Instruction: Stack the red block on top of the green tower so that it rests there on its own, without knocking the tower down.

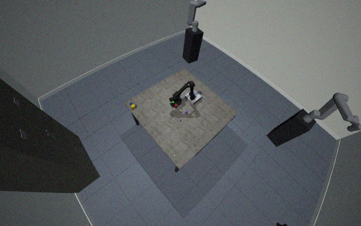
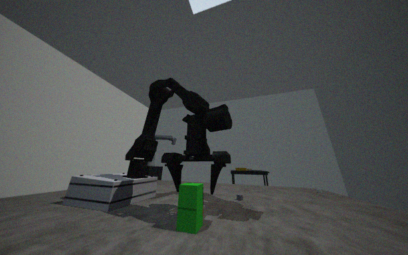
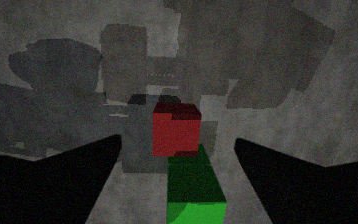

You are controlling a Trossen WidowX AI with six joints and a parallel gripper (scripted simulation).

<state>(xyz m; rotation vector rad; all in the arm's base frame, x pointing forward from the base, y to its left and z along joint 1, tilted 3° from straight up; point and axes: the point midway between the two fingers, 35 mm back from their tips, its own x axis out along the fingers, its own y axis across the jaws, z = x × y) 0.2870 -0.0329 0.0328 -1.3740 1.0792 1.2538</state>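
The green tower (image 1: 173, 102) (image 2: 190, 207) (image 3: 196, 212) stands upright, two blocks high. The red block (image 1: 176, 106) (image 3: 176, 132) is low beside the tower, on its arm-base side; whether they touch is unclear. In the exterior view the tower hides nearly all of it. My gripper (image 2: 195, 192) (image 3: 179, 142) is open and empty, pointing down. The red block shows between the two fingertips in the wrist view, below them and not gripped. In the exterior view the fingertips hang above the table, behind the tower. In the top view the fingers are too small to make out.
The white arm base (image 1: 197, 100) (image 2: 87, 194) stands near the tower. A purple object (image 1: 186, 112) and a small dark object (image 1: 180, 120) lie on the table (image 1: 186, 141). A yellow block (image 1: 133, 106) and a blue block (image 1: 130, 103) are at its left corner.
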